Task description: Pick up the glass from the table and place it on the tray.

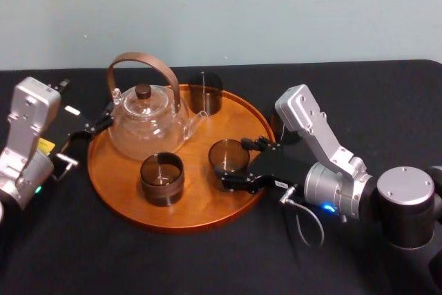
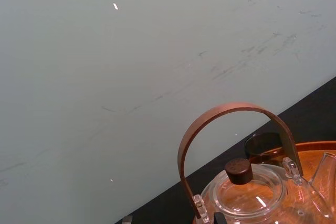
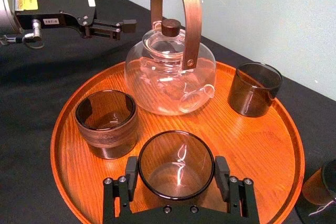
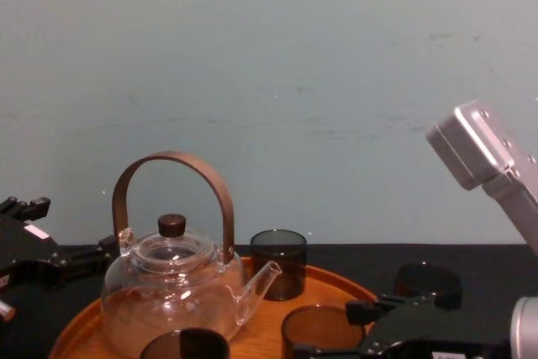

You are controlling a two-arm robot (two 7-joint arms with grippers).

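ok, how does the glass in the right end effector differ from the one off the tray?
The gripped glass sits on the tray; the stray glass stands on the table beyond the rim. The gripped glass is clamped by the right end effector; the stray glass is free. Both upright, smoky brown. Left end effector idles by the teapot.

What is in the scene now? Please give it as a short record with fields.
tray: round wooden tray on the black table
teapot: clear teapot at the tray's back left
right hand: right hand shut on the held glass, at the tray's front right
other glasses on tray: back glass; front-left glass
off the tray: table glass, standing on the table to the right of the tray
left hand: left hand open, at the tray's left edge beside the teapot
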